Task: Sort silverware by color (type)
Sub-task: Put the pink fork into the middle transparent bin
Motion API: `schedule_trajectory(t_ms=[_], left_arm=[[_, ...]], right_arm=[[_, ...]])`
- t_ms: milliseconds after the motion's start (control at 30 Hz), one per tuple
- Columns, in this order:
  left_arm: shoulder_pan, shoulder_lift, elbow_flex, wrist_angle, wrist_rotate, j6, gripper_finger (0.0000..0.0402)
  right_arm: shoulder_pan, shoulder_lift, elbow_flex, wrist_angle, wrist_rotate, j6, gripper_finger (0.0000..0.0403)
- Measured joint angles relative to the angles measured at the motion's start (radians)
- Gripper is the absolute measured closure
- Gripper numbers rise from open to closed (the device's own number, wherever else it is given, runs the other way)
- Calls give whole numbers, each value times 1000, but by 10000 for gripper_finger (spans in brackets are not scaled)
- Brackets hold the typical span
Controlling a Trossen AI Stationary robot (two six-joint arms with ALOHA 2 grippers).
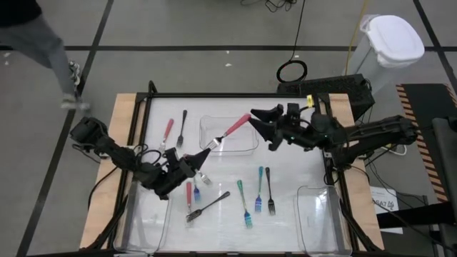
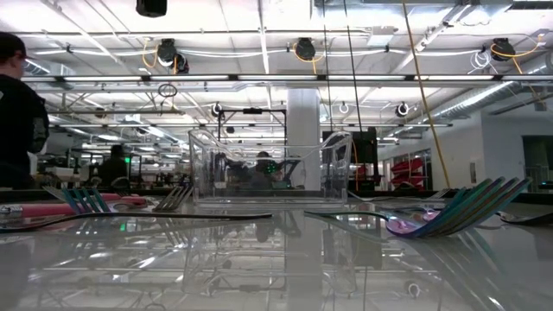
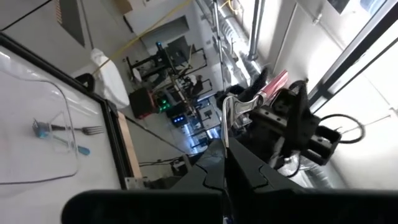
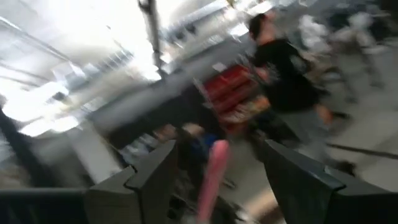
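My left gripper [image 1: 196, 158] is shut on a pink-handled fork [image 1: 230, 130] above the table's middle. The fork's pink handle [image 4: 211, 177] slants toward the far right. My right gripper [image 1: 255, 120] is open, with one finger on each side of the handle's free end, and I see no touch. Other silverware lies flat on the table. That includes a pink fork [image 1: 168, 132], a dark fork [image 1: 183, 127], a dark fork [image 1: 207, 207] and teal forks [image 1: 260, 187]. The low view shows neither gripper. My left gripper pinches the fork's slim metal end [image 3: 225, 146] between its two shut fingers. The fork is lifted clear of the table. It sticks out past the fingertips, and its pink handle [image 3: 273, 82] points toward my right gripper.
A clear tray [image 1: 228, 135] sits at the table's far middle, under the held fork. More clear trays are at the near left [image 1: 146, 221] and near right [image 1: 321, 214]. A person [image 1: 36, 39] walks beyond the far left corner. A white bin [image 1: 393, 39] stands off the table's far right.
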Motion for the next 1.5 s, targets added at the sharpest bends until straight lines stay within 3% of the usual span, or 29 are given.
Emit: schedule_trajectory(t_ms=[100,233,467,833,1133,1500], left_arm=[[2,6,0,3,1,-2,401],[2,6,0,2,1,0,401],[1,6,0,0,5,7,401],[-34,-5,1,-43,10,-40,401],[-35,-4,1,-189,97,-210,401],[-38,-4,1,-192,84,-207,401]], right_arm=[[0,-1,74,-149,22,-14,170],[0,-1,112,-202,22,-9,170],[0,-7,134,-366,15,183,170],[-3,-13,277,-764,-100,341,170],[-8,-12,283,-794,-292,388,170],[-8,-30,283,-882,-344,403,170]])
